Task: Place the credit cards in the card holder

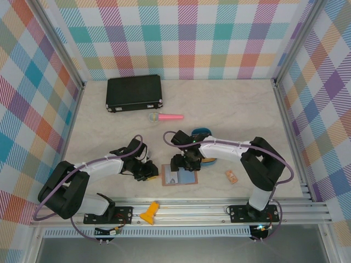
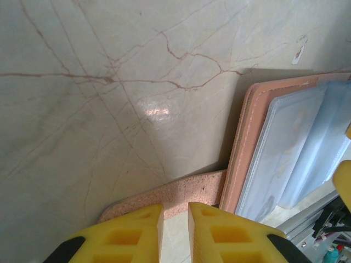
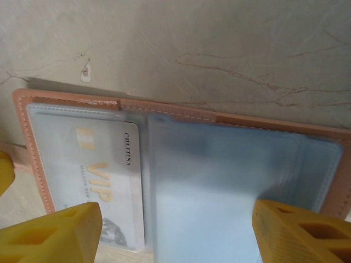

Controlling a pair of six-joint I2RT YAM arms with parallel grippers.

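The card holder lies open and flat near the table's front, pinkish-brown outside with clear grey-blue sleeves inside. A white VIP credit card sits in its left pocket. A speckled pink closure strap lies flat on the table, one end joined to the card holder's edge. My left gripper has its tips at that strap's near edge, with a narrow gap and nothing between them. My right gripper hovers over the sleeves, wide open.
A large black case stands at the back left. A pink stick-like object lies mid-table. A blue tray shows behind my right arm. A small orange tag lies right of the holder. A yellow piece rests on the front rail.
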